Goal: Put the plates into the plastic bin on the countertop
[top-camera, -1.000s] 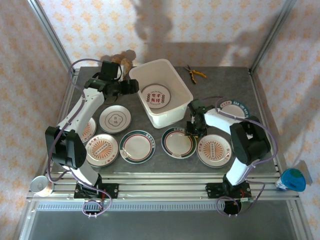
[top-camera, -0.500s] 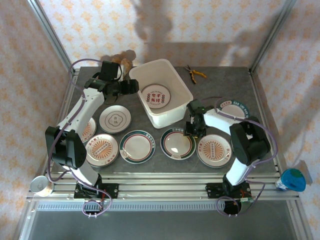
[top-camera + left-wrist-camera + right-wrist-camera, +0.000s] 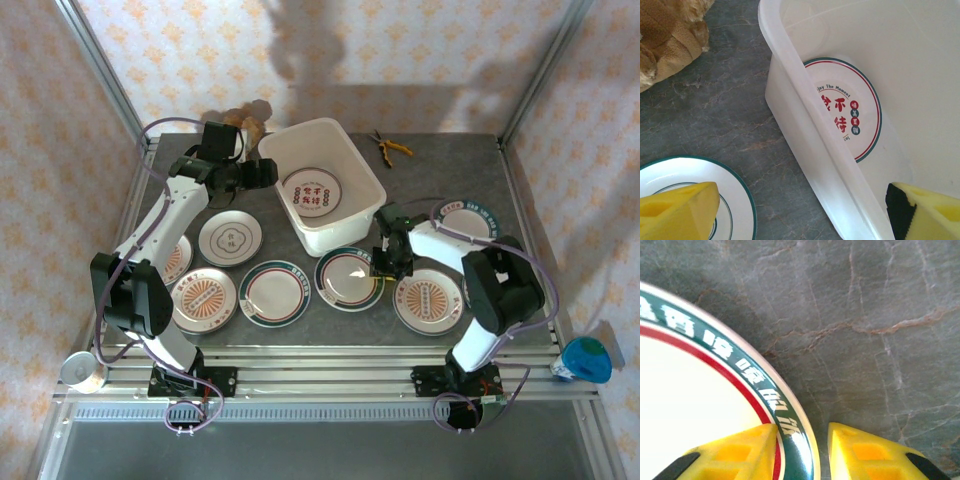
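The white plastic bin (image 3: 355, 175) stands at the back middle of the dark countertop (image 3: 450, 165), with one red-lettered plate (image 3: 312, 192) flat inside it. Several plates lie in front of the bin. My right gripper (image 3: 385, 262) is closing on the right rim of a green-rimmed plate (image 3: 345, 278), which sits slightly tilted. In the right wrist view one finger (image 3: 735, 452) rests on that plate (image 3: 695, 390) and the other stands just outside its rim. My left gripper (image 3: 262, 175) is open astride the bin's left wall (image 3: 805, 125), holding nothing.
More plates lie at the left (image 3: 230, 238), front left (image 3: 203, 298), front middle (image 3: 274, 292), front right (image 3: 428, 300) and right (image 3: 468, 218). Orange-handled pliers (image 3: 390, 147) lie to the right of the bin, a brown furry thing (image 3: 250, 120) is at the back left. Aluminium rails frame the counter.
The right gripper has closed in on the green-rimmed plate's rim, and that plate has shifted left and toward the bin. The left arm has not moved.
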`<action>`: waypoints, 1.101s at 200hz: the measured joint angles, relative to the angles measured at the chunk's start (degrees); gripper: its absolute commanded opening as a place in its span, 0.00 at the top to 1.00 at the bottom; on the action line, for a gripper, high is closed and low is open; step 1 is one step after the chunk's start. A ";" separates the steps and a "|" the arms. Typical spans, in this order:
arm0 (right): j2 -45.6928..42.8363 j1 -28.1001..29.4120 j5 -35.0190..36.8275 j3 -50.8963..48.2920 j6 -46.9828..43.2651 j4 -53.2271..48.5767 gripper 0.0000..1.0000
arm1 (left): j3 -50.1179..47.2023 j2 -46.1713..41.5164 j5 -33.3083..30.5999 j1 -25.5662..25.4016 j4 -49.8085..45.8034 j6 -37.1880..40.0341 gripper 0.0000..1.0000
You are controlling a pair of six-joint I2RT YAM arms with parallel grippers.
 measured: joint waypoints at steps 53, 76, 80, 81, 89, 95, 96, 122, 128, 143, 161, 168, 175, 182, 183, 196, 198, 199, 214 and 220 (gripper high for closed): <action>-1.60 0.00 -0.61 -1.36 1.29 0.50 0.75 | 0.00 0.15 0.00 0.00 0.00 0.02 0.11; -1.90 0.00 -0.81 -1.70 1.53 0.98 0.78 | 0.00 0.39 0.02 0.00 0.00 0.02 0.11; -1.92 0.00 -0.83 -1.79 1.55 1.03 0.78 | 0.00 0.42 0.00 0.00 0.00 0.02 0.11; -1.95 0.00 -0.83 -1.79 1.57 1.03 0.78 | 0.00 0.44 0.02 0.00 0.00 0.02 0.11; -2.08 0.00 -0.83 -1.97 1.66 1.25 0.78 | 0.00 0.50 0.00 0.00 0.00 0.02 0.11; -2.12 0.00 -0.83 -2.08 1.68 1.42 0.79 | 0.00 0.52 0.00 0.00 0.00 0.02 0.11; -2.14 0.00 -0.83 -2.10 1.68 1.42 0.79 | 0.00 0.52 0.02 0.00 0.00 0.02 0.11; -2.67 -0.02 -0.83 -2.71 1.73 1.99 0.82 | 0.00 0.61 0.02 0.00 0.00 0.02 0.11; -2.89 0.00 -0.81 -2.93 1.75 2.19 0.82 | 0.00 0.61 0.00 0.00 0.00 0.02 0.11; -3.34 0.00 -0.81 -3.50 1.88 2.75 0.83 | 0.00 0.61 0.00 0.00 0.00 0.02 0.11; -3.80 0.00 -0.79 -3.98 2.21 3.21 0.85 | 0.00 0.61 0.00 0.00 0.00 0.02 0.11; -3.93 0.00 -0.76 -4.15 2.32 3.32 0.87 | 0.00 0.61 0.00 0.00 0.00 0.02 0.11; -4.04 0.00 -0.76 -4.26 2.34 3.39 0.87 | 0.00 0.61 0.00 0.00 0.00 0.02 0.11; -4.20 0.00 -0.76 -4.44 2.36 3.54 0.88 | 0.00 0.61 0.00 0.00 0.00 0.02 0.11; -4.26 0.00 -0.79 -4.48 2.36 3.56 0.88 | 0.00 0.61 0.00 0.00 0.00 0.02 0.11; -4.59 0.00 -0.83 -4.92 2.51 3.87 0.89 | 0.00 0.61 0.00 0.00 0.02 0.02 0.11; -4.68 0.00 -0.81 -4.98 2.54 3.96 0.90 | 0.00 0.61 0.00 0.00 0.00 0.02 0.11; -4.70 0.00 -0.81 -5.03 2.54 3.98 0.90 | 0.00 0.61 0.00 0.00 0.02 0.02 0.11; -5.05 0.00 -0.81 -5.35 2.69 4.17 0.92 | 0.00 0.61 0.00 0.00 0.02 0.02 0.11; -5.18 0.00 -0.83 -5.46 2.75 4.20 0.92 | 0.00 0.61 0.00 0.00 0.02 0.02 0.11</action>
